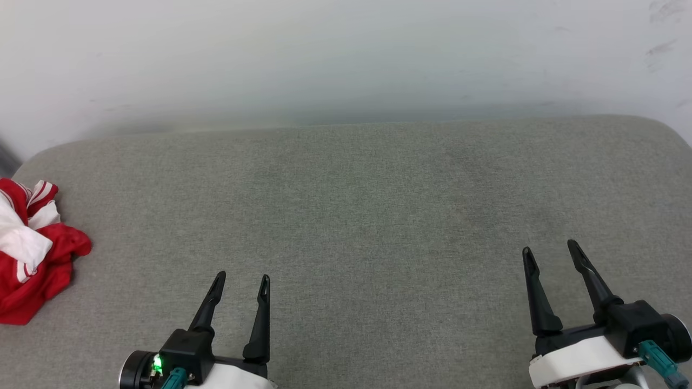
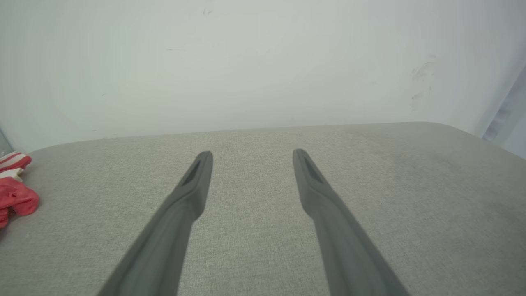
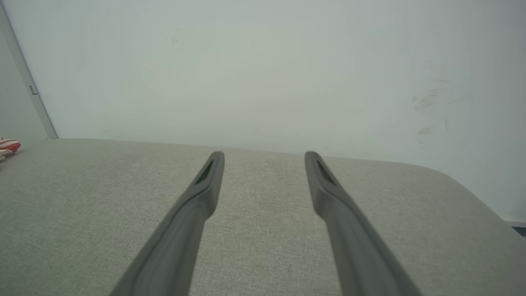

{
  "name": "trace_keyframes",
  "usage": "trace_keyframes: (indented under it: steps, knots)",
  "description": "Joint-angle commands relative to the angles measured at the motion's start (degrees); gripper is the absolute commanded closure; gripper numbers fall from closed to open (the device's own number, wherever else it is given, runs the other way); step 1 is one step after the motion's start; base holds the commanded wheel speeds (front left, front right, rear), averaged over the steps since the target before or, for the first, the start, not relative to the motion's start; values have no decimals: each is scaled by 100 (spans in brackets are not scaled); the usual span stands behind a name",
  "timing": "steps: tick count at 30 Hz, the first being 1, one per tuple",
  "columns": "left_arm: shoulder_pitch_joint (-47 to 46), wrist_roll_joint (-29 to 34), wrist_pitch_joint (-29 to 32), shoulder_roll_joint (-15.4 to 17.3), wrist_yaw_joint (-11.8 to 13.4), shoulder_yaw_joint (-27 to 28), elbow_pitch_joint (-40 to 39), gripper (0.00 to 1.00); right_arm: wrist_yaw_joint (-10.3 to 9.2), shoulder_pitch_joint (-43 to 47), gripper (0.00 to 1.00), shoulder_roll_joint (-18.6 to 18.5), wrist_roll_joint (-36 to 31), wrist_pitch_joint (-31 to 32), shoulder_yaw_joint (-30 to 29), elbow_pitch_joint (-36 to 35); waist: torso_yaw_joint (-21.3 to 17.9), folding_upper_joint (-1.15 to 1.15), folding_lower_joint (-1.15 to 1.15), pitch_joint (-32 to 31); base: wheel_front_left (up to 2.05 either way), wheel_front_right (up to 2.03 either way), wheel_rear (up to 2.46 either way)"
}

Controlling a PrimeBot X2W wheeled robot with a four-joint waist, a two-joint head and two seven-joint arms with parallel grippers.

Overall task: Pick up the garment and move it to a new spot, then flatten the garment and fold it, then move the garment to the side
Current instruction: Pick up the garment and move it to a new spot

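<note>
The garment point(image 1: 32, 254) lies crumpled in a red and white heap at the far left edge of the grey cushioned surface point(image 1: 367, 205); its lettering is hidden in the folds. A bit of the garment point(image 2: 16, 193) shows at the left edge of the left wrist view, and a sliver of the garment point(image 3: 8, 146) at the far left of the right wrist view. My left gripper point(image 1: 241, 278) hovers open near the front, well to the right of the heap. My right gripper point(image 1: 550, 248) is open at the lower right. Nothing sits between either pair of fingers.
A pale wall point(image 1: 346, 54) rises right behind the surface's back edge. The surface has rounded corners at the back left and back right. A vertical frame strip point(image 3: 28, 82) stands at the wall's left end.
</note>
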Motion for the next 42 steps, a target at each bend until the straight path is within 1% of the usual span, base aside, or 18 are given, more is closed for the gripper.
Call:
trace_keyframes:
  steps: [1, 6, 11, 17, 31, 38, 42]
  knots:
    - [-26, -34, -30, -12, -11, 2, 3, 0, -2, 7, 0, -2, 24, -12, 3, 12, 29, 0, 0, 7, 0, 0, 0]
    - [-57, -40, -30, -11, -23, 25, 0, 0, -2, 17, 0, -1, 31, -12, 62, 5, 197, 0, 0, 19, 0, 0, 0]
    - [-29, -18, -24, -12, 10, 72, -1, 0, -2, 58, 0, -1, 43, -12, 151, -11, 472, 0, 0, 1, 0, 0, 0]
    - [-19, 26, -24, -12, 119, 168, 4, 0, -2, 101, 0, 0, 27, -12, 313, -13, 926, 0, 0, -18, 0, 0, 0]
    - [116, 183, -24, -11, 101, 356, -118, 0, -2, 131, 0, -1, 110, -12, 594, 14, 2003, 0, 0, -117, 0, 0, 0]
    - [173, 258, -24, -12, 117, 418, -241, 0, -2, 131, 0, -1, 156, -12, 674, 29, 2346, 0, 0, -150, 0, 0, 0]
    - [202, 251, -23, -13, 78, 430, -251, 0, -2, 187, 0, -2, 178, -12, 701, 43, 2486, 0, 0, -189, 0, 0, 0]
